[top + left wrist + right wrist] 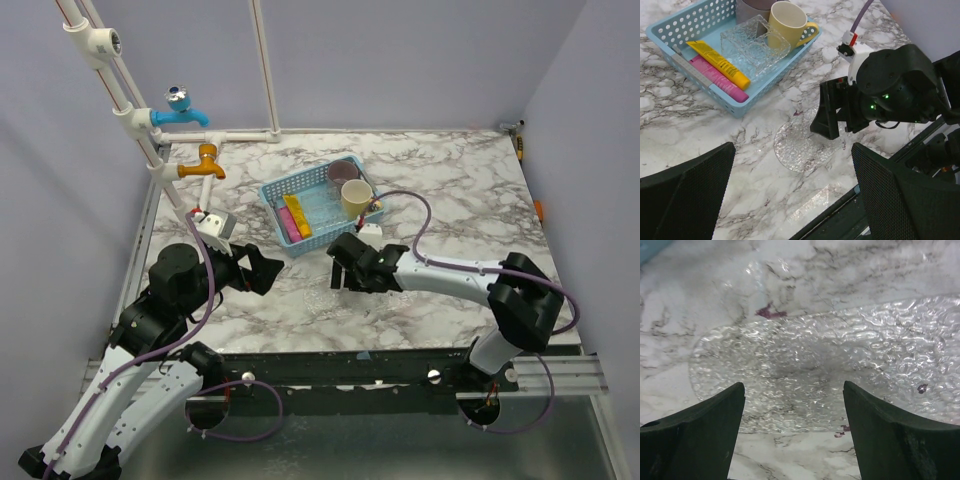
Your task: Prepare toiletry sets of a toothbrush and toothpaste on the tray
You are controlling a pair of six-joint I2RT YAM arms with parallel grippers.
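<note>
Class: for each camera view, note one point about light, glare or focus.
Top external: even light, soft shadows; the clear glass tray nearly vanishes against the marble table. Left wrist: blue basket sharp, left fingers dark, cropped at the bottom. Right wrist: glare sparkles across the tray; right fingers dark, showing little detail.

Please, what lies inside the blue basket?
A yellow tube, a pink tube beside it, a clear glass dish, a cream mug and a mauve cup. The basket floor beneath them is covered.
</note>
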